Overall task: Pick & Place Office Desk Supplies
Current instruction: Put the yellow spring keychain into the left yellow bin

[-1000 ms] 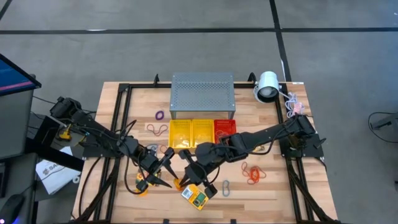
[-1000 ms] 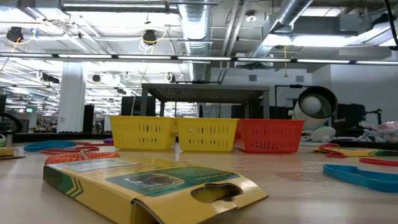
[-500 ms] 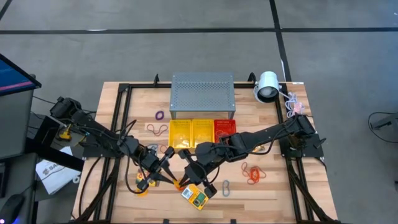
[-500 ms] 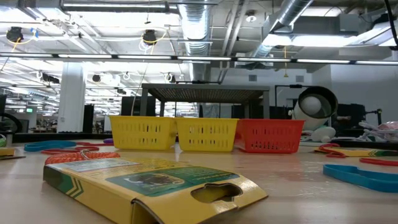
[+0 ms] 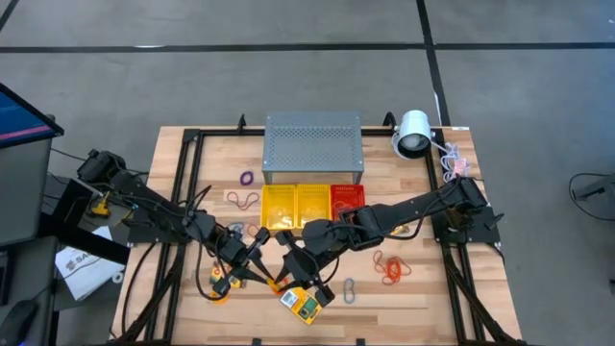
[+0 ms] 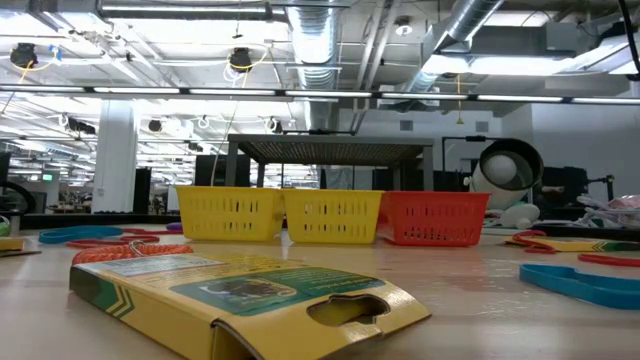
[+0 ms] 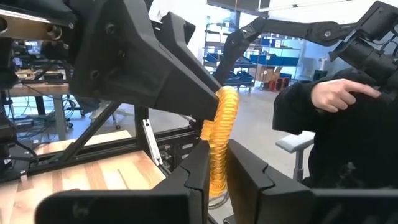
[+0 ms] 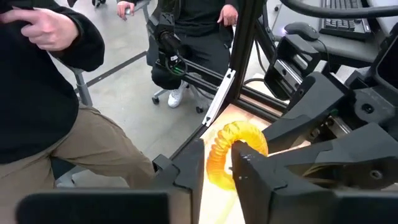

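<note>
Grippers meet high over the front middle of the table, both on one small thing. The left gripper [image 7: 214,163] has its fingers pressed onto a ribbed orange coil [image 7: 219,140], seen in the left wrist view rising between them. The right gripper [image 8: 217,163] also has its fingers around that orange coil [image 8: 229,151], but the pictures do not show whether it is gripping or letting go. In the high view the two grippers come together tip to tip at a point just left of a yellow-and-green card box [image 5: 301,302], the left gripper [image 5: 258,274] reaching in from the left, the right gripper [image 5: 291,274] from the right. This looks like a handover, or a joint pull on the coil, since both arms hold the same piece.

Behind the arms stands a row of baskets, two yellow baskets [image 5: 296,207] and one red basket [image 5: 347,197], with a grey perforated box [image 5: 313,146] behind them. Loose band loops [image 5: 388,269] lie to the right, a blue-grey clip [image 5: 350,289] just right of the card box, and a purple loop [image 5: 246,178] near the grey box. The meeting arms themselves block the straight path to the baskets. People sit beyond the table edge; a person's hand [image 7: 336,95] shows in the left wrist view.
</note>
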`<act>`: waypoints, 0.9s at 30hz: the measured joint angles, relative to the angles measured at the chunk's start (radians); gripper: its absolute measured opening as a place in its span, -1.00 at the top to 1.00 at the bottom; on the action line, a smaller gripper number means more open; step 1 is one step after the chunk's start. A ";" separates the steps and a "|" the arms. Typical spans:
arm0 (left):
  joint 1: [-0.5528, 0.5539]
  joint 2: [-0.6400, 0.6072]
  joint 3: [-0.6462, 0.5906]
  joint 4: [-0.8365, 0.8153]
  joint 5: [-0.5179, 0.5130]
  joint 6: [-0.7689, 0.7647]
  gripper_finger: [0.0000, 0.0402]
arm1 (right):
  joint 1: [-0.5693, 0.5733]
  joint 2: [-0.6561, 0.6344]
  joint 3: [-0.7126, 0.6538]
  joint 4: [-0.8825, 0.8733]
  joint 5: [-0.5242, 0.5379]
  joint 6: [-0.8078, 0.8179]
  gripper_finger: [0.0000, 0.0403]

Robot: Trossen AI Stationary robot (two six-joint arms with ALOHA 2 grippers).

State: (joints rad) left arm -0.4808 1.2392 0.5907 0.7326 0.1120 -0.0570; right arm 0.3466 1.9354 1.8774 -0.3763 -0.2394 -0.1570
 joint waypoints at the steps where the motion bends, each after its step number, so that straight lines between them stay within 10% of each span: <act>1: 0.000 0.000 0.000 -0.001 0.000 0.000 0.87 | 0.000 0.000 0.000 0.000 0.000 0.001 0.55; 13: 0.008 -0.015 0.000 -0.033 -0.008 0.000 0.86 | 0.000 0.000 0.000 0.000 0.001 0.056 -0.16; 27: 0.011 -0.164 0.000 -0.256 -0.104 0.001 0.84 | 0.036 -0.110 0.001 -0.103 0.237 0.023 -0.24</act>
State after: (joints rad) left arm -0.4698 1.0753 0.5903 0.4768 0.0076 -0.0563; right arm 0.3825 1.8258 1.8786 -0.4793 -0.0028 -0.1345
